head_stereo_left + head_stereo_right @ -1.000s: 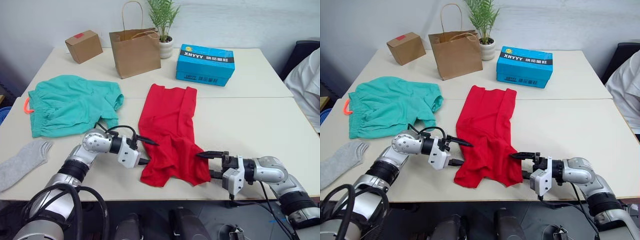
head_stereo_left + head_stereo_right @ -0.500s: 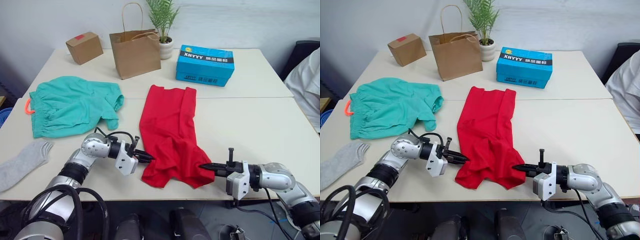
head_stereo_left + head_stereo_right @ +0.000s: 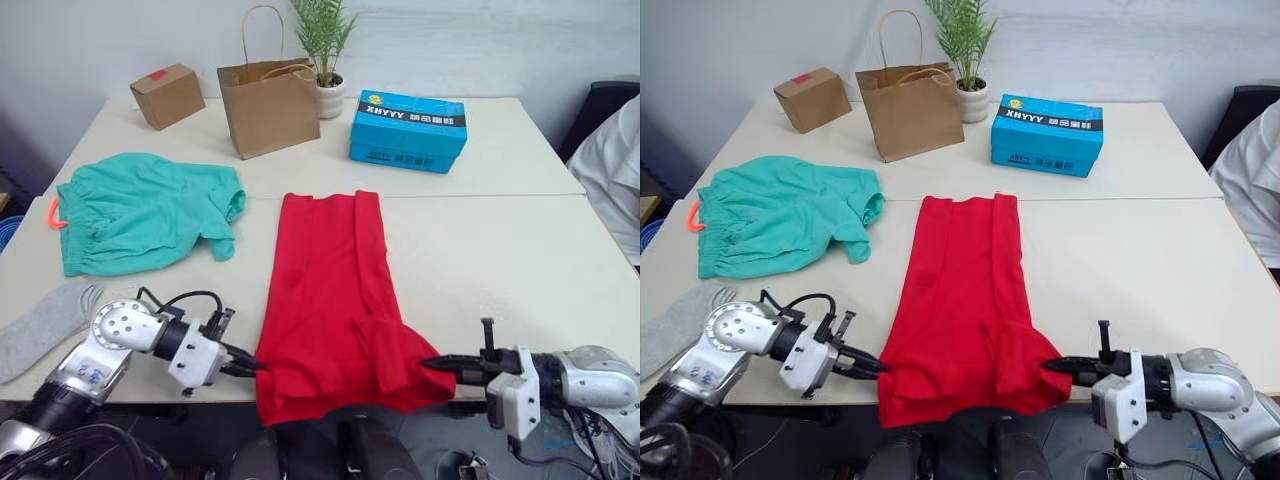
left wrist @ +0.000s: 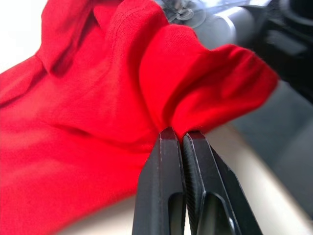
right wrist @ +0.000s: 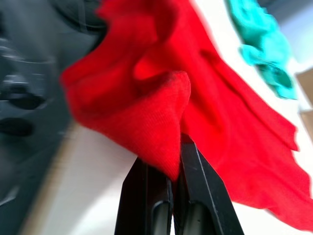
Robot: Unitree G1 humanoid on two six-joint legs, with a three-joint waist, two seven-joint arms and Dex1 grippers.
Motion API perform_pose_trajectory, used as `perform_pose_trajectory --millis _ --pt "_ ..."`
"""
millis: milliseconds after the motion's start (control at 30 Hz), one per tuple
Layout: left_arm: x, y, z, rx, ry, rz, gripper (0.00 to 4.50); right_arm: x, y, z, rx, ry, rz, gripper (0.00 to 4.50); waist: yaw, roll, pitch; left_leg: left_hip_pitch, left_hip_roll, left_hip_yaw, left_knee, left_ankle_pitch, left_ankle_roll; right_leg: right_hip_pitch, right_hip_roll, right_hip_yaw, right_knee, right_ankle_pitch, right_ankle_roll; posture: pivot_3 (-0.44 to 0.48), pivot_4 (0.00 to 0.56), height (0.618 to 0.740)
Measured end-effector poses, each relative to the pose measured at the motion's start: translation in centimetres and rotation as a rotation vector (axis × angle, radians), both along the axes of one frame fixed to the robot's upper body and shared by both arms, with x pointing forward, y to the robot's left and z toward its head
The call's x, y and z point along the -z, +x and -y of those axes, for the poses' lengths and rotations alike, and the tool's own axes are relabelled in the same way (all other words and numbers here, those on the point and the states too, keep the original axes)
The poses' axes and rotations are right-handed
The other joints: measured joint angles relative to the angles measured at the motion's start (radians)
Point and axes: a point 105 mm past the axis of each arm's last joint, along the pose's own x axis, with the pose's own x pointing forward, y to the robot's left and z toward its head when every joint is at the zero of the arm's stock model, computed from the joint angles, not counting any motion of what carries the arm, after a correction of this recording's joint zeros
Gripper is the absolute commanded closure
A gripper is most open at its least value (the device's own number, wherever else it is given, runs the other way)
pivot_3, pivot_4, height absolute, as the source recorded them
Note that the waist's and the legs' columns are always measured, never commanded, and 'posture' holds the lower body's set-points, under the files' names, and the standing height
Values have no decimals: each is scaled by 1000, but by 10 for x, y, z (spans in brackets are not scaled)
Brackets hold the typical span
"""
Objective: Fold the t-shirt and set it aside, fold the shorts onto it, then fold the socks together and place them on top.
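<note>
Two pairs of black fingers are pinched tight on the t-shirt [image 3: 335, 300], one at each near corner of its hem: the left gripper [image 3: 248, 366] clamps the lower-left corner of the red cloth, and the right gripper [image 3: 432, 365] clamps the lower-right corner, with a fold of fabric bunched over its tips, as the right wrist view shows [image 5: 161, 161]. A second ago both grippers were parted and hovering at the shirt's sides, higher in the frame; since then they have closed and drawn the hem toward the bottom of the picture, so the shirt, which lay crooked and rumpled, now stretches in a straighter, longer strip from the middle of the frame down past the near edge of the table [image 3: 500, 250], where its hem hangs over. Its far end has slid nearer as well. The shorts [image 3: 140, 210] lie flat at left centre, well apart from the shirt, their place unchanged, and the socks [image 3: 45, 320] rest at the lower left edge, just beyond the left arm. Along the top of the frame stand a small cardboard box [image 3: 167, 94], closed, a brown paper bag [image 3: 270, 105] whose inside is hidden, a potted plant [image 3: 325, 50] in a white pot, and a shut blue box [image 3: 408, 130]. A white cloth [image 3: 612, 170] shows at the right edge.
</note>
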Motion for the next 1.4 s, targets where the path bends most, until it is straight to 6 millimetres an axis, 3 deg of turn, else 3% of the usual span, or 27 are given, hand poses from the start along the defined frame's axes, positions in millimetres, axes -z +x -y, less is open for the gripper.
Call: perform_pose_trajectory --millis 233,400,567,667,767,867,1000,1200,1400 --pt "-1 -20 3 -45 -17 -153 4488 -2 -19 -1 -24 -8 -176 4500 -1 -1 1 -1 0 -1 0 0 0 -1 0 0 0 0 0 0 150 740" --pt "-25 -23 5 -122 -43 -349 4488 -20 -23 -6 7 19 -444 4500 -1 -1 2 -1 0 -2 0 0 0 0 0 -1 0 0 0 0 150 740" --pt "-58 7 15 -275 -158 -529 4488 -52 11 -7 112 47 -561 4500 1 -3 5 -2 0 -3 1 0 0 -1 0 -2 0 0 0 0 150 740" --pt "-77 47 20 -416 -291 -636 4488 -84 48 -18 160 217 -583 4500 2 -4 5 -8 0 -6 4 0 0 -5 1 -5 0 0 0 0 150 740" --pt "-88 85 28 -543 -404 -745 4488 -96 89 -21 235 341 -590 4500 2 -4 6 -13 -1 -6 7 3 -6 -8 2 -5 0 1 2 0 150 740" --pt "-97 106 33 -605 -474 -794 4488 -91 115 -17 318 368 -614 4500 2 -4 6 -17 0 -5 7 3 -6 -12 2 -4 0 0 3 0 150 740" --pt "-111 151 32 -759 -614 -816 4488 -91 161 -19 426 434 -611 4500 -2 -4 6 -29 0 -3 13 4 -7 -26 2 -3 7 0 3 0 150 740" --pt "-79 183 15 -997 -657 -851 4488 -70 210 -19 572 444 -576 4500 -10 -3 7 -30 0 0 18 4 -7 -29 3 0 14 0 3 0 150 740" --pt "-81 199 1 -1097 -765 -842 4488 -77 225 -29 547 442 -517 4500 -9 -3 7 -30 0 0 19 4 -7 -29 2 0 17 0 3 0 150 740"
